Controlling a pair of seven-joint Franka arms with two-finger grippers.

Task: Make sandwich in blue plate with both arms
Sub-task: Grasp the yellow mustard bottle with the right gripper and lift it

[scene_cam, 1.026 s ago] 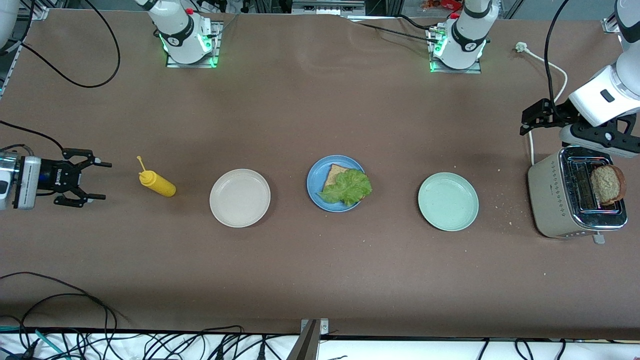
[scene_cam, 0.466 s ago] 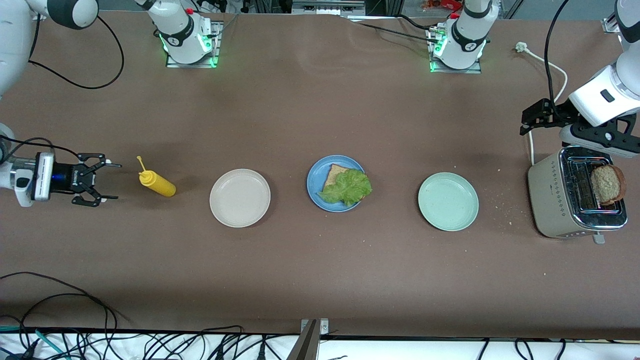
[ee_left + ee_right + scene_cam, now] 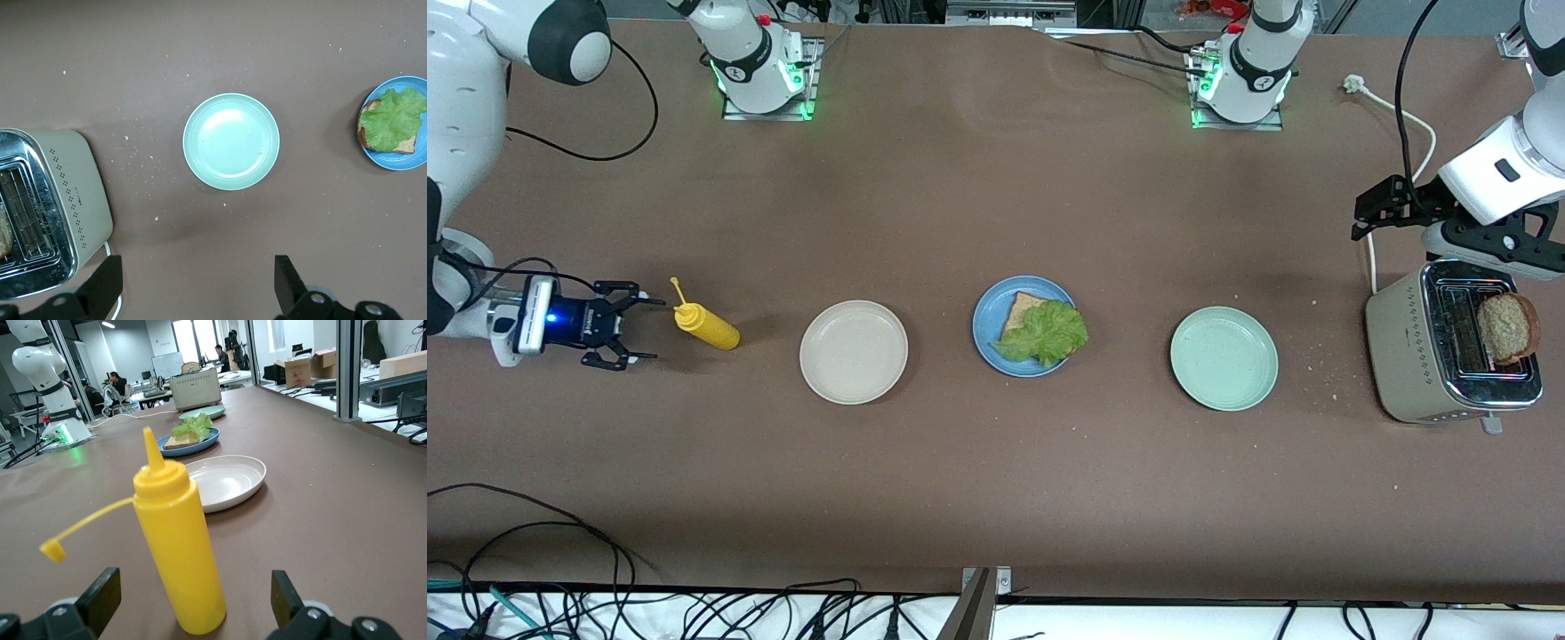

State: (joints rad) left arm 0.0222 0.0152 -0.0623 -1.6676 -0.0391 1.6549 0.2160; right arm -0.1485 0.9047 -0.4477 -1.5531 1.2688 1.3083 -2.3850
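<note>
The blue plate (image 3: 985, 338) sits mid-table and holds one toasted bread slice (image 3: 1021, 307) under a green lettuce leaf (image 3: 1045, 333); it also shows in the left wrist view (image 3: 400, 163). A second bread slice (image 3: 1507, 327) stands in the toaster (image 3: 1409, 356). My left gripper (image 3: 1369, 213) hangs open over the table beside the toaster, nothing between its fingers (image 3: 197, 280). My right gripper (image 3: 649, 330) is open, low at the right arm's end. An upright yellow squeeze bottle (image 3: 707, 329) stands just ahead of its fingers (image 3: 193, 593).
A cream-white plate (image 3: 854, 351) lies between the bottle and the blue plate. A mint-green plate (image 3: 1224, 357) lies between the blue plate and the toaster. The toaster's white cord (image 3: 1400, 111) runs toward the back of the table. Crumbs dot the table near the toaster.
My right gripper has come down and a little toward the yellow bottle and now stands close to it, still open. The left arm has not moved.
</note>
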